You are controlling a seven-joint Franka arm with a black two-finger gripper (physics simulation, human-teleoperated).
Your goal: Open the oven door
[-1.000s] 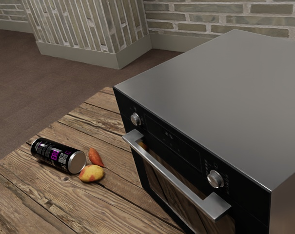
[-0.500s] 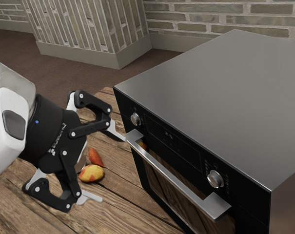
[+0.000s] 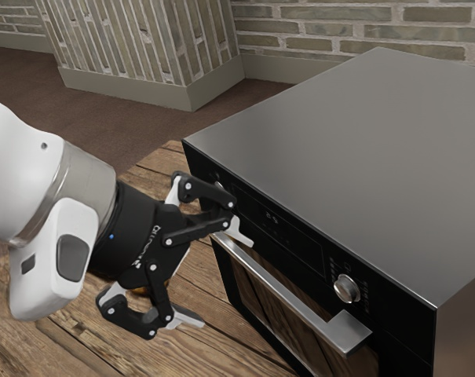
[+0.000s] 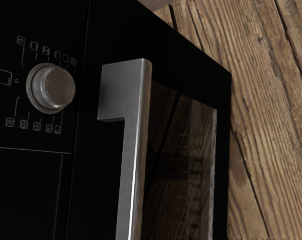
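Our hand (image 3: 221,281) spread apart; handle (image 3: 276,284) just beside, toward the exterior view's right, length running far to near.

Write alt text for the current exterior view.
An open black two-finger gripper on a white robot arm reaches toward the silver metal bar handle of a black-fronted, grey-topped oven, its door shut. The oven stands on a weathered wooden table, with a brick wall behind.
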